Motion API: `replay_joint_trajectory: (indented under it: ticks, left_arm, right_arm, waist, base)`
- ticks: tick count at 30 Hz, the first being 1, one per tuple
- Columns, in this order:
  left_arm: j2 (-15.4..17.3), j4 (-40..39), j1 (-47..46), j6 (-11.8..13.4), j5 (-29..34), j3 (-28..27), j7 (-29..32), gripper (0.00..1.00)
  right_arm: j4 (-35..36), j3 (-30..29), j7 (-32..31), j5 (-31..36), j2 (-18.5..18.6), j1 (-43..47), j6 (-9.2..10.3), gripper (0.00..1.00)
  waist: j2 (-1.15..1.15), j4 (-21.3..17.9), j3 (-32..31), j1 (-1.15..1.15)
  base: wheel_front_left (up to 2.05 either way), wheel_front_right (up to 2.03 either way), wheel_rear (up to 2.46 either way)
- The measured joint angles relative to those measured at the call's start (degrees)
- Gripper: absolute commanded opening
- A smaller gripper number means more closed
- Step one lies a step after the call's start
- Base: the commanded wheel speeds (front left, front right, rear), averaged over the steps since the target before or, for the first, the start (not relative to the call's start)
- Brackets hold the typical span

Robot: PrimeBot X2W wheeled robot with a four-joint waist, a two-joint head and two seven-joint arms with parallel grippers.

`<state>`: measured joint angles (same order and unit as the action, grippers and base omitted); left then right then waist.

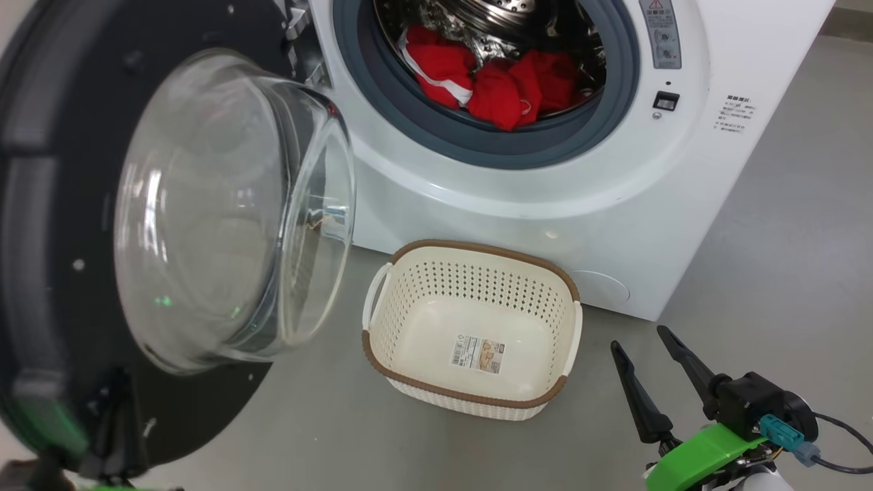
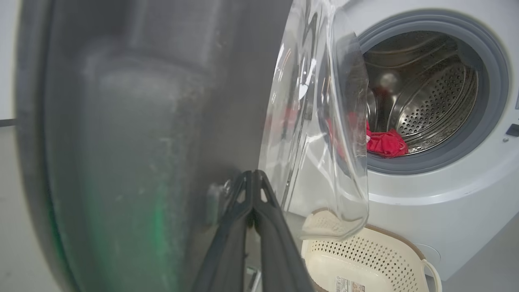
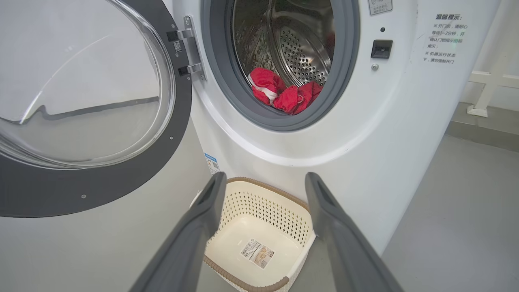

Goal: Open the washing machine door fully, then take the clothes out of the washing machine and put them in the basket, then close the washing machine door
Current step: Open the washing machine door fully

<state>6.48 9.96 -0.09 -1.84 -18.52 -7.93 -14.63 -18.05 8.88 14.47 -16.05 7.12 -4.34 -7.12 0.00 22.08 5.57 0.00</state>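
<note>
The washing machine (image 1: 518,198) stands with its door (image 1: 61,204) swung out to the left, the glass bowl (image 1: 232,211) facing me. Red clothes (image 1: 491,78) lie in the drum's front, also in the right wrist view as clothes (image 3: 284,91). The cream basket (image 1: 477,249) sits empty on the floor below the opening. My right gripper (image 1: 640,339) is open, low and right of the basket, nothing between its fingers (image 3: 202,215). In the left wrist view my left gripper (image 2: 253,175) is shut, its tips against the door's dark ring (image 2: 121,142) beside the bowl (image 2: 320,121).
Grey floor (image 1: 771,259) spreads to the right of the machine and in front of the basket. A white frame (image 3: 486,81) stands against the wall beyond the machine's right side. The open door takes up the whole left of the head view.
</note>
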Motion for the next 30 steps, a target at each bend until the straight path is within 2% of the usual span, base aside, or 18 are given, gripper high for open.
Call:
replay_joint_trajectory:
  ticks: [13,30]
  left_arm:
    - [1.4,6.5,-9.2,-0.8,2.7,-10.7,0.0,0.00]
    - [4.0,17.5,-19.2,-3.7,5.4,-21.8,-0.1,0.00]
  right_arm:
    - [0.0,1.0,0.0,0.0,0.8,-1.7,0.00,1.00]
    - [0.1,1.5,0.2,0.4,1.6,-3.7,0.00,1.00]
  waist:
    - [0.00,-0.5,2.7,0.00]
    - [0.00,-1.6,5.1,0.00]
  base:
    - [0.00,0.00,0.00]
    - [0.00,0.00,0.00]
